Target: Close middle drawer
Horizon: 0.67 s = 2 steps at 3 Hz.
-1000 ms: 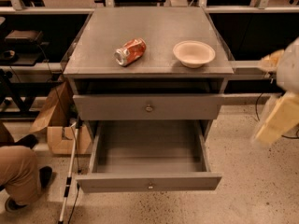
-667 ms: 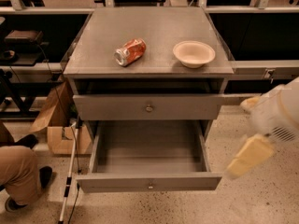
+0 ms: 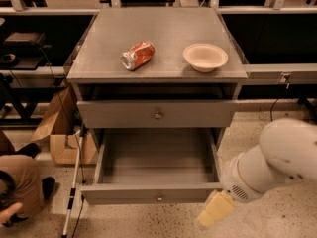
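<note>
The middle drawer (image 3: pixel 156 167) is pulled far out of the grey cabinet, and its long plain tray looks empty. Its low front panel (image 3: pixel 124 195) carries a small round knob (image 3: pixel 159 198). My gripper (image 3: pixel 215 209) is a pale yellowish tip on the thick white arm (image 3: pixel 272 162). It sits low at the drawer's front right corner, just below and in front of the right end of the panel. I cannot tell whether it touches the panel.
A taller grey drawer front (image 3: pixel 156 114) with a like knob sits above. On the cabinet top (image 3: pixel 99 58) lie a crushed red can (image 3: pixel 137 55) and a pale bowl (image 3: pixel 205 57). A cardboard box (image 3: pixel 62 133), a white cane (image 3: pixel 73 187) and a crouching person (image 3: pixel 17 187) are at left.
My arm has swung in from the right edge, down and to the left, bringing the gripper to the open drawer's front right corner. The drawer has not moved.
</note>
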Tool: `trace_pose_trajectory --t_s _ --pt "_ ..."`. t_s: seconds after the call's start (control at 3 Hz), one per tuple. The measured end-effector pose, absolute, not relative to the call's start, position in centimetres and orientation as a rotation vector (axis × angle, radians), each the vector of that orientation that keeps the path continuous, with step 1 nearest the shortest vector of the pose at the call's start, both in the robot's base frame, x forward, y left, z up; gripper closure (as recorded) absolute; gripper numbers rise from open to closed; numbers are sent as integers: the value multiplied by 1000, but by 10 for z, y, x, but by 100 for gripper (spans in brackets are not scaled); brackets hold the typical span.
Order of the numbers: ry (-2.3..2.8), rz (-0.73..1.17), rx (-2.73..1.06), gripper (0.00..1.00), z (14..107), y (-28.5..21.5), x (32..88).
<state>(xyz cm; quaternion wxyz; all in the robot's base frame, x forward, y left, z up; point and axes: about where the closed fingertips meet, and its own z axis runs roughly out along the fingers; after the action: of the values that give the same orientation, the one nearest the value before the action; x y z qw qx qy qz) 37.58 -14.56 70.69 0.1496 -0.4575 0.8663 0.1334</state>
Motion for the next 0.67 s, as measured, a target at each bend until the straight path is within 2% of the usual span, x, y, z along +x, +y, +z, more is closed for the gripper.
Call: trace_pose_trajectory --t_s 0.67 --pt "2700 555 -1217 0 560 -135 380"
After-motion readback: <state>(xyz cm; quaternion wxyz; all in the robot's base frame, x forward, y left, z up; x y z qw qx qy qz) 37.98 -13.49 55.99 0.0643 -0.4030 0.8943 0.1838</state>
